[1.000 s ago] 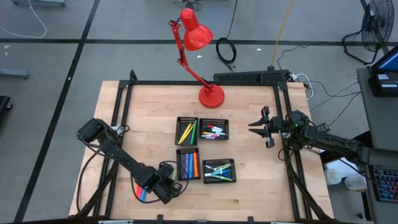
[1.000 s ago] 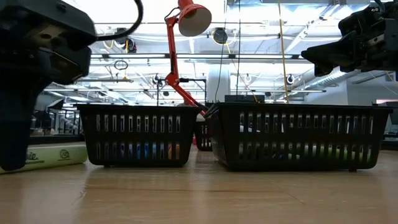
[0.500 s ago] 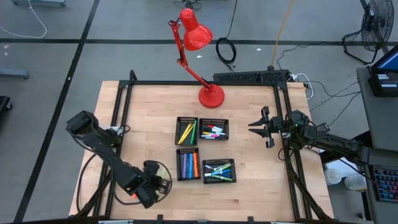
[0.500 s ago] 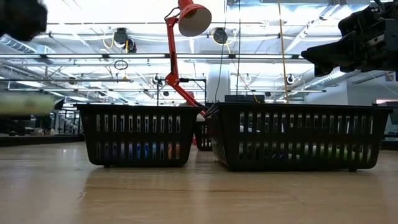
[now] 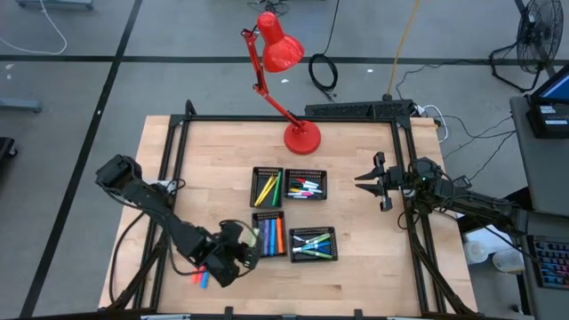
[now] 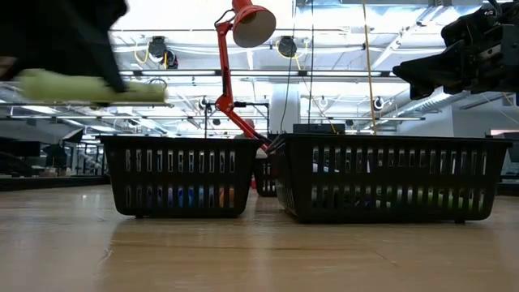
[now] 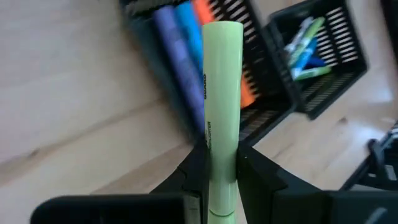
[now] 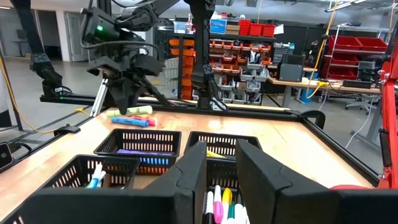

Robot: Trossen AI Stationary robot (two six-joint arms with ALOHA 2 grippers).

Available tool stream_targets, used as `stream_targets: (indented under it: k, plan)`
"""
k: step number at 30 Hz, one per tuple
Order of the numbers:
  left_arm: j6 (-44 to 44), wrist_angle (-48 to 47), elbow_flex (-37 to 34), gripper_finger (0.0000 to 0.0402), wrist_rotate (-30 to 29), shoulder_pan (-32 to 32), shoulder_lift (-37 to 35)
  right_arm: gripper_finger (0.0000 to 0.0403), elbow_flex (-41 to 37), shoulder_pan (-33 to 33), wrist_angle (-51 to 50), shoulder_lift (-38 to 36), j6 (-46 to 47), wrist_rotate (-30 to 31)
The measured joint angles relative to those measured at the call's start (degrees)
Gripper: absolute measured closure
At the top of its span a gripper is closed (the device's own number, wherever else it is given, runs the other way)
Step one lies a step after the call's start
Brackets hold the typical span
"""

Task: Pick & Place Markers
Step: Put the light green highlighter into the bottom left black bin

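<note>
Jaws around pale-green marker (image 7: 222,106), tail hidden.

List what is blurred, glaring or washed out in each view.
Low view: the ceiling lights blow out the top, and the left gripper with its pale green marker is smeared. Left wrist view: that marker is sharp, while the mesh trays behind streak with motion. High view and right wrist view: evenly lit, no marked blur.

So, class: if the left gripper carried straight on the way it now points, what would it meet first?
Probably the tray of blue, purple and orange markers. The left gripper, jaws shut on a pale green highlighter, points at that tray's near wall, though depth is unclear.
</note>
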Motion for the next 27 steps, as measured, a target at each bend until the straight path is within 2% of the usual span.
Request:
stream_targets:
  k: [6,12,16,20,24,27]
  plan:
    - [9.3,5.0,0.1,0.0343,2.2,5.0,0.0,0.0325,0.0,0.0,0.0,0.0,0.0,0.0]
    - [13.2,5.9,0.1,0.0339,5.4,9.2,0.0,0.0325,0.0,0.0,0.0,0.0,0.0,0.0]
    - [16.7,5.8,0.1,0.0280,6.5,11.2,0.0,0.0325,0.0,0.0,0.0,0.0,0.0,0.0]
    - [22.5,5.3,0.1,0.0223,12.4,13.1,0.0,0.0325,0.0,0.0,0.0,0.0,0.0,0.0]
    - [22.9,4.4,0.1,0.0194,19.9,14.5,0.0,0.0325,0.0,0.0,0.0,0.0,0.0,0.0]
    - [21.4,2.7,0.1,0.0186,23.3,14.3,0.0,0.0325,0.0,0.0,0.0,0.0,0.0,0.0]
